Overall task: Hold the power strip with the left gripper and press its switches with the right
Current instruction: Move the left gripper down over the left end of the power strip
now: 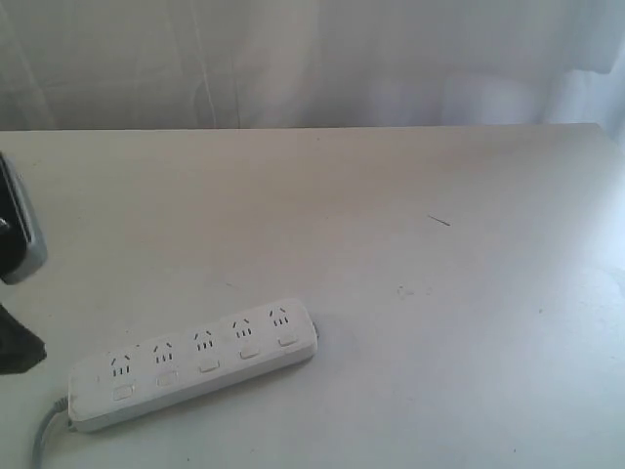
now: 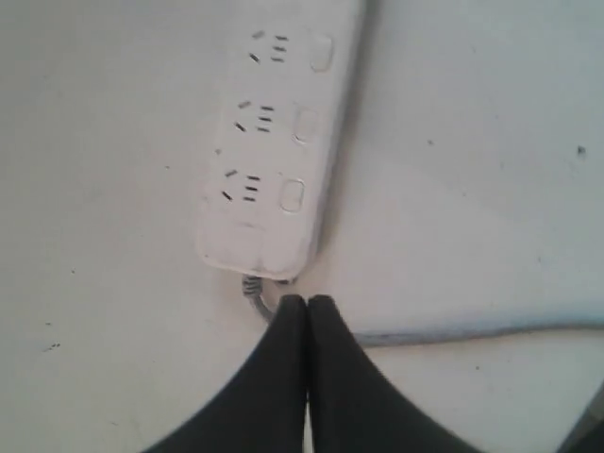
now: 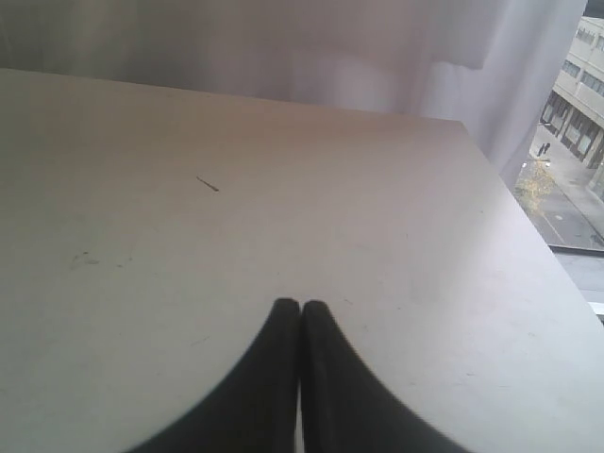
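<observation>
The white power strip lies flat near the table's front left, its grey cord trailing off the near-left end. Five square switches run along its near side. In the left wrist view the strip's cord end shows with three switches. My left gripper is shut and empty, hovering just short of that cord end above the cord. Only a dark part of the left arm shows at the exterior view's left edge. My right gripper is shut and empty over bare table, away from the strip.
The white table ends at a far edge before a pale curtain. Its right edge drops off beside a window. A thin dark sliver lies right of centre.
</observation>
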Robot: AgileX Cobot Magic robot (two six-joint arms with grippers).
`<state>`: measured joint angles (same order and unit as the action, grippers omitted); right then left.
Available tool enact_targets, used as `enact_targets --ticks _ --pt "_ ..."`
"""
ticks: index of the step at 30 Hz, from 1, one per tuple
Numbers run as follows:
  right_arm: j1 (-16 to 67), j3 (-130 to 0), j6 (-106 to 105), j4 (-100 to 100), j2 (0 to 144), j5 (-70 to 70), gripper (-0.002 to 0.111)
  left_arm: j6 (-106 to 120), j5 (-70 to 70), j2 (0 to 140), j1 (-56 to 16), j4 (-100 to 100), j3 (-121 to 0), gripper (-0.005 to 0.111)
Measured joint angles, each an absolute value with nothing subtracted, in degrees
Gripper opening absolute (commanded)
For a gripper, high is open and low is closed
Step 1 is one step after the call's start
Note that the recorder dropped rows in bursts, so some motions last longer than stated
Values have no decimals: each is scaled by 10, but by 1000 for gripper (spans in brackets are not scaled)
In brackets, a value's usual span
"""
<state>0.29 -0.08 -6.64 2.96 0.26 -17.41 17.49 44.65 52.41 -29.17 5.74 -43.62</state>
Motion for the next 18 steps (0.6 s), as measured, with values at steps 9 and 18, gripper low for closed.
enact_targets --ticks 9,18 --pt "3 -1 -66 30 3 -174 0 241 490 621 -327 53 -438 83" --pt "3 -1 -66 30 3 -174 0 215 480 732 -354 64 -450 97"
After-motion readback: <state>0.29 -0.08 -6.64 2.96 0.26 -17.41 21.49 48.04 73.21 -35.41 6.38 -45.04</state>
